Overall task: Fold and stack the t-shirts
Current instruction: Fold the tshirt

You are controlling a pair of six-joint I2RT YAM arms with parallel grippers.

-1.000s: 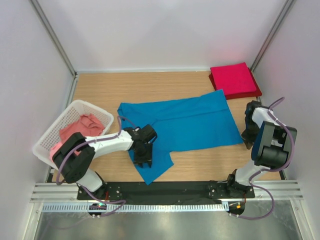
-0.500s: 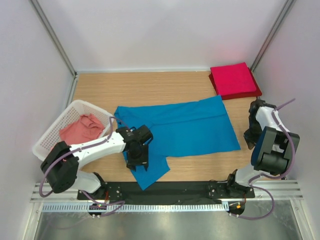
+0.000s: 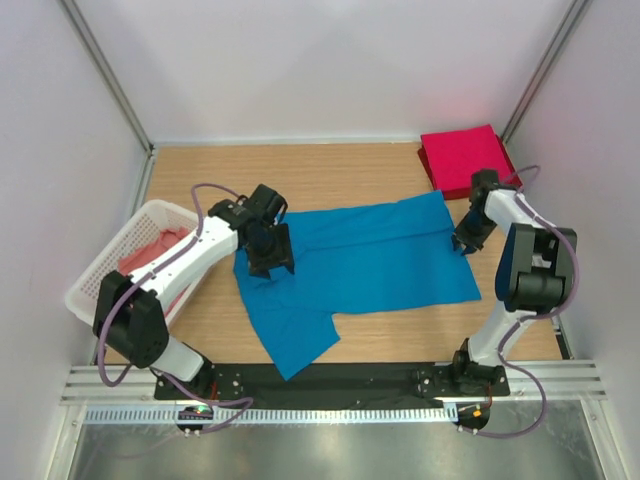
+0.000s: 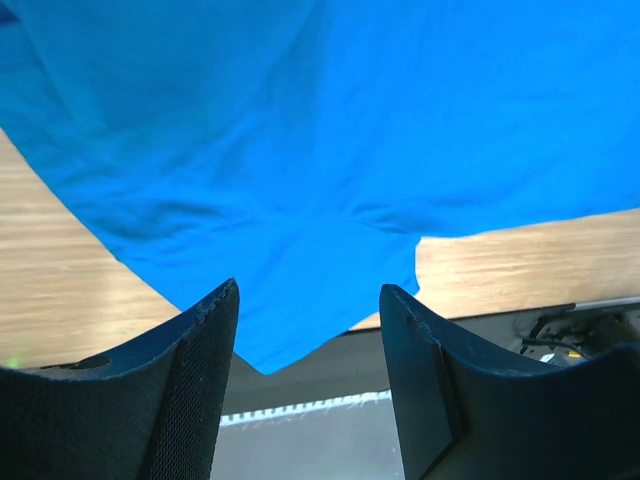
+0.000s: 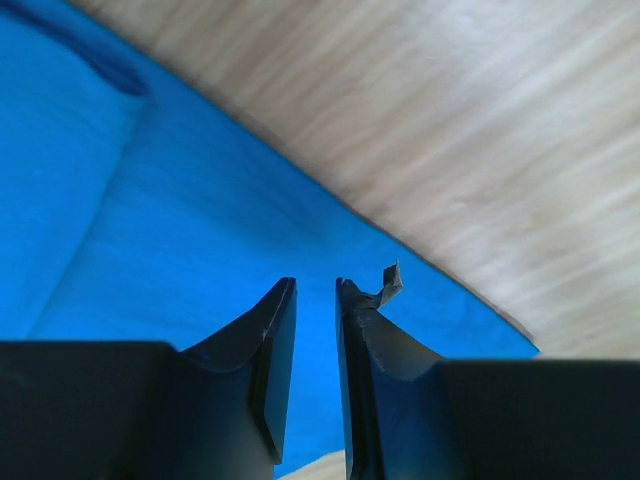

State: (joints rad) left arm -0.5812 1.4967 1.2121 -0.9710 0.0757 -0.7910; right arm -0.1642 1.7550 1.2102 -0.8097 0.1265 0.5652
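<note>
I see the blue t-shirt (image 3: 370, 255) spread flat mid-bench (image 3: 330, 165), one sleeve pointing toward the near edge. My left jaws hang over its left end, spread wide and empty. My right jaws sit over its right edge, parted by a narrow gap with nothing between them. The red t-shirt (image 3: 465, 160) lies folded in the far right corner. The pink t-shirts (image 3: 150, 252) sit in the white basket (image 3: 95, 275).

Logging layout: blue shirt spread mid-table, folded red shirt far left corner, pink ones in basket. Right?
No. Top view shows the folded red shirt in the far right corner, not left. The blue shirt is spread mid-table, pink ones in the basket.
</note>
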